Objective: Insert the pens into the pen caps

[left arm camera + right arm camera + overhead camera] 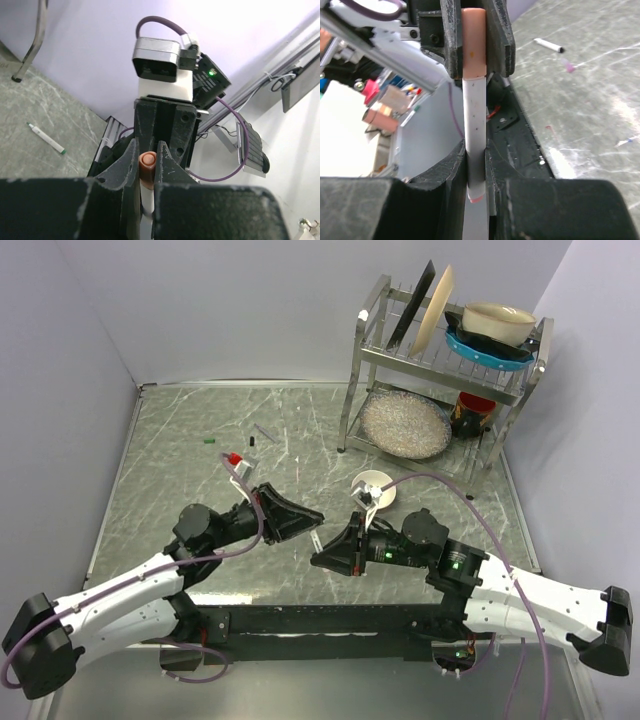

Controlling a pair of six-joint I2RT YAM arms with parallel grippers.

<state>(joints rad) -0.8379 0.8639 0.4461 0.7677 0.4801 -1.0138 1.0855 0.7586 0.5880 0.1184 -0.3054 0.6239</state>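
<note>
You were mid-capping: L gripper (pixel 147 161) clamped the pinkish cap (pixel 473 42), R gripper (pixel 476 172) clamped the white pen (pixel 474 125), both mid-air at centre, cap over the tip. Next you'd prob. need a straight axial push, no tilt.

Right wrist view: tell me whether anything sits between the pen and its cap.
Nothing visible does. The white pen, gripped by the right hand, runs straight into the pinkish cap clamped in the left hand, with no gap showing.
</note>
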